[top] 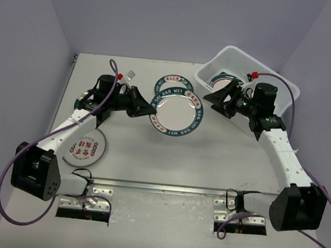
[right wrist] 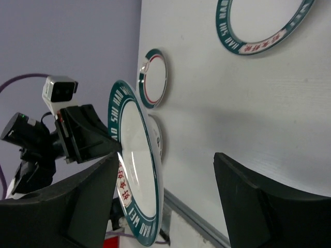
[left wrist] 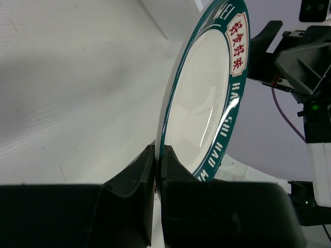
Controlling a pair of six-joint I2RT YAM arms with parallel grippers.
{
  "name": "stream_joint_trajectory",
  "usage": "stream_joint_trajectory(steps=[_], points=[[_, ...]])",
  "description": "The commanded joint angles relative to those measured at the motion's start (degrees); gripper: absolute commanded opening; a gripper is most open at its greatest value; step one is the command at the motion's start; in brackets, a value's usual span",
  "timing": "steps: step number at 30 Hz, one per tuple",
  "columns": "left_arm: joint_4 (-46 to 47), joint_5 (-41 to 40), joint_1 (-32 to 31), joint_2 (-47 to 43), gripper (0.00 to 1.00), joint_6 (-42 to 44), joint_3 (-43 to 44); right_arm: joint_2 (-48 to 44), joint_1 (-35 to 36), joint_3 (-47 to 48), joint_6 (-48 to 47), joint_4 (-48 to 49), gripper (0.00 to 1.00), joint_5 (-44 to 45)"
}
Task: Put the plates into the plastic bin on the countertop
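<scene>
Left gripper (left wrist: pixel 156 154) has its fingers clamped tight on the left rim of the held plate (top: pixel 177 110). That teal-rimmed dish hangs over the middle of the countertop (top: pixel 220 158), tilted, face turned up toward the top camera. The left wrist view cuts off its upper edge, so only part of the lettering reads. Right gripper (top: pixel 214 101) sits just beside it on the far-right side, fingers spread wide, the plate's rim between them. Whether a fingertip brushes the rim is hard to tell from above. The bin (top: pixel 241 58) stands at the far right corner, apart from the held plate. Inside it a teal arc of the binned plate (top: pixel 220 79) peeks out, the rest hidden behind the right arm and the bin's wall. A second plate (top: pixel 175 84) lies flat behind the held one, its near edge covered by it. Over by the left arm, the red-lettered plate (top: pixel 82 147) lies partly under the forearm, and just a teal sliver of the last plate (top: pixel 80 100) shows past the wrist.
</scene>
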Motion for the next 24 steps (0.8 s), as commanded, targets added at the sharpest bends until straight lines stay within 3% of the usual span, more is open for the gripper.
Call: stream_joint_trajectory(steps=[1,6,9,10,12,14,15,17,18,20,24], points=[[6.05,3.85,-0.22,0.77,0.00,-1.53,2.18,3.72,1.98,2.85,-3.39,-0.12,0.70,-10.31],[6.92,4.68,-0.22,2.94,0.00,-1.81,3.57,4.92,4.57,3.40,-4.93,-1.15,0.41,-13.64],[7.44,4.95,-0.22,3.83,0.00,-2.12,4.19,5.35,5.73,3.50,-4.69,-1.58,0.05,-13.78],[7.60,4.95,-0.22,3.94,0.00,-2.23,4.57,5.52,5.73,3.49,-4.25,-1.74,0.01,-13.40],[7.59,4.74,-0.22,4.05,0.10,-2.04,5.66,6.49,5.67,5.00,-4.81,-3.14,0.00,-12.34],[5.19,3.73,-0.22,4.05,0.39,-0.68,7.59,7.90,5.21,7.69,-5.24,-5.35,0.00,-10.46],[2.83,2.39,-0.22,3.96,0.40,0.58,8.69,7.91,5.20,8.96,-5.25,-6.54,0.00,-9.03],[-9.12,-7.01,-0.09,3.64,0.84,5.92,12.93,9.07,1.15,11.99,-1.52,-9.55,0.00,-2.33],[-14.54,-11.59,0.06,3.35,1.00,8.13,14.65,9.47,-0.97,13.09,0.81,-10.73,0.00,1.36],[-20.61,-18.09,1.04,1.58,1.00,9.62,14.80,9.16,-5.51,13.24,7.26,-11.31,0.00,11.65],[-21.36,-19.30,2.96,-4.14,1.00,9.97,9.44,9.59,-7.38,16.49,12.49,-13.19,0.00,35.63]])
